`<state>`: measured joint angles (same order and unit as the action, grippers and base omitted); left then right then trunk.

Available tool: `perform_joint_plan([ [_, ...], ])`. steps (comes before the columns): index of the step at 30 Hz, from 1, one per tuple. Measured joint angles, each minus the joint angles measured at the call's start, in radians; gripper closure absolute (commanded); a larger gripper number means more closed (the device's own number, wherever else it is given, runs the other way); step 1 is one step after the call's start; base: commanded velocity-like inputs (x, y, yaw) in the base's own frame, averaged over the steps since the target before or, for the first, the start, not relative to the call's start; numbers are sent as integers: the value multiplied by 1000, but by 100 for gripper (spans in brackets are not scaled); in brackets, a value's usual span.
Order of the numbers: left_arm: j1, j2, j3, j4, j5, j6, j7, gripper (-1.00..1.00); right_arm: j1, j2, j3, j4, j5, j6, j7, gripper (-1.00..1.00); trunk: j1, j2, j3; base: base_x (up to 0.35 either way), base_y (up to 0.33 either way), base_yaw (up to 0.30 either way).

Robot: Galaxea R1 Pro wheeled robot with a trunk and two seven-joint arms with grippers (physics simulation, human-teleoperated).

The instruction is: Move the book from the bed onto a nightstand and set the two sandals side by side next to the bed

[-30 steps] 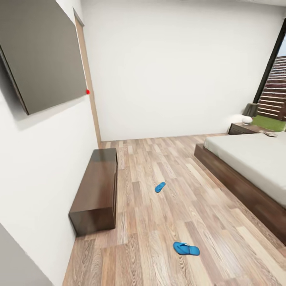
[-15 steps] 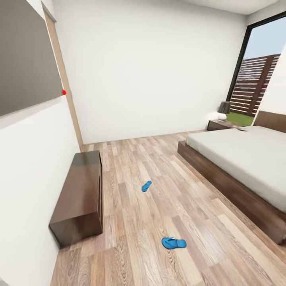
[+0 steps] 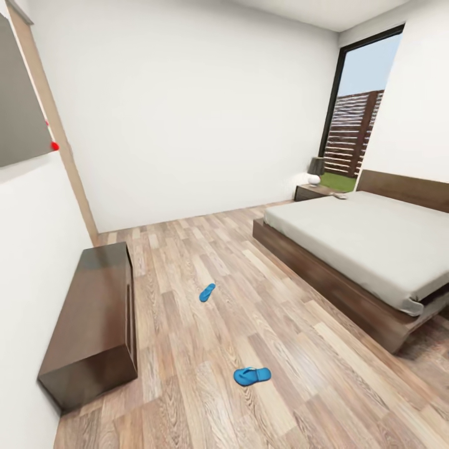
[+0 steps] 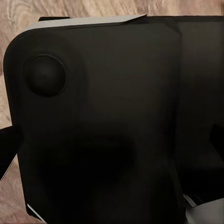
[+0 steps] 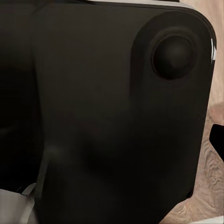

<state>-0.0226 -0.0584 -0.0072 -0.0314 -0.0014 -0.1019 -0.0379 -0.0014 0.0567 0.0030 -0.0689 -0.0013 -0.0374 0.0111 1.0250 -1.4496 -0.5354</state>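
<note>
Two bright blue sandals lie apart on the wood-plank floor: the far sandal (image 3: 207, 292) in mid-room, the near sandal (image 3: 252, 375) closer to me. The bed (image 3: 368, 240), with its pale mattress and dark brown base, stands at the right against the headboard wall. A dark nightstand (image 3: 310, 191) sits at its far side beside the window. A small flat thing (image 3: 340, 196) rests on the mattress's far corner, too small to name as the book. Both wrist views face a black rounded panel of the robot (image 4: 107, 121) (image 5: 112, 107) at close range.
A long dark-brown bench-like cabinet (image 3: 93, 315) runs along the left wall under a grey wall panel (image 3: 22, 118). A small lamp (image 3: 315, 168) stands on the nightstand. A tall window (image 3: 358, 112) is at the back right. Open floor lies between cabinet and bed.
The head camera has swung to the right, so the cabinet and sandals slid left in the picture and more of the bed and window came in. Nothing in the room moved.
</note>
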Motion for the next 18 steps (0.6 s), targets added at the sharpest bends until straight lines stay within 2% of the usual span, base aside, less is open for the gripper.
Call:
perform_joint_plan([
  [10,0,0,0,0,0,0,0,-100,0,0,0,0,0,1,-1,-100,0,0,0,0,0,-284],
  [18,0,0,0,0,0,0,0,-100,0,0,0,0,0,2,-1,-100,0,0,0,17,23,-115],
])
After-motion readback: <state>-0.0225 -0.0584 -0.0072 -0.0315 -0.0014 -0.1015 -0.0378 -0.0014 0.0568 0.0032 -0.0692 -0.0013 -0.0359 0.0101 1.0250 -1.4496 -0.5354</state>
